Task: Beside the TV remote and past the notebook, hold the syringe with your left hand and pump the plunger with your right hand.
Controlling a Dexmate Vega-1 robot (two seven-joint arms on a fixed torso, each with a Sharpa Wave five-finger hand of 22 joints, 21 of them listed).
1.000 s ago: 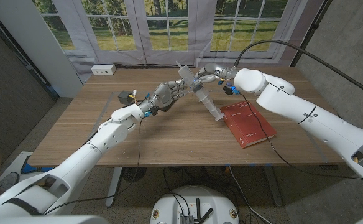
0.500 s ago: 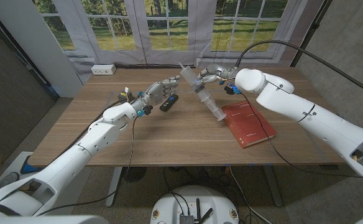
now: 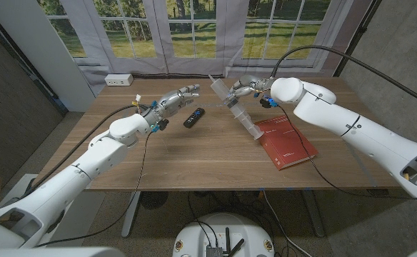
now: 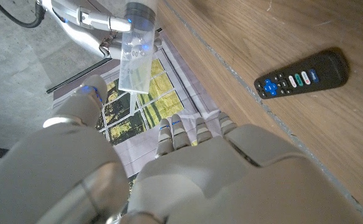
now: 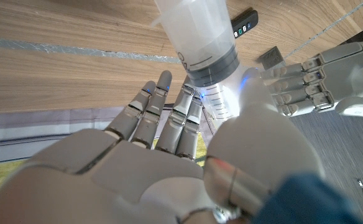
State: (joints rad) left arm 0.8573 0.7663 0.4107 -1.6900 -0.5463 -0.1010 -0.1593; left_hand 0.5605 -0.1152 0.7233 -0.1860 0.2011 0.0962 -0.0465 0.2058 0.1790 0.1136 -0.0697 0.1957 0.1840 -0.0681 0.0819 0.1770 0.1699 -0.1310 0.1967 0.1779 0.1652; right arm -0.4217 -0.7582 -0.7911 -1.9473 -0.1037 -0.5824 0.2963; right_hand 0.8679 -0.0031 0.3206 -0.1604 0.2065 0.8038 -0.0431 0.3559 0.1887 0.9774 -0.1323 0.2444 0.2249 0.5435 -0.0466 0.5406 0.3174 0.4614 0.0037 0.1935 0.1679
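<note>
The syringe (image 3: pixel 234 108) stands tilted over the far middle of the worktop (image 3: pixel 187 157), its lower end close to the corner of the red notebook (image 3: pixel 285 141) and its nozzle end raised toward the window. The right hand (image 3: pixel 238 86) grips it near the upper part of the barrel, the clear tube pinched between thumb and nearly straight fingers, as the right wrist view also shows (image 5: pixel 197 43). The left hand (image 3: pixel 178 98) holds nothing; it hangs above the worktop to the left of the syringe, fingers stretched out and apart, clear of the barrel. Just beside that hand the black TV remote (image 3: pixel 193 117) lies on the wood, between the left hand and the syringe. A white power strip (image 3: pixel 119 80) sits at the far left edge.
</note>
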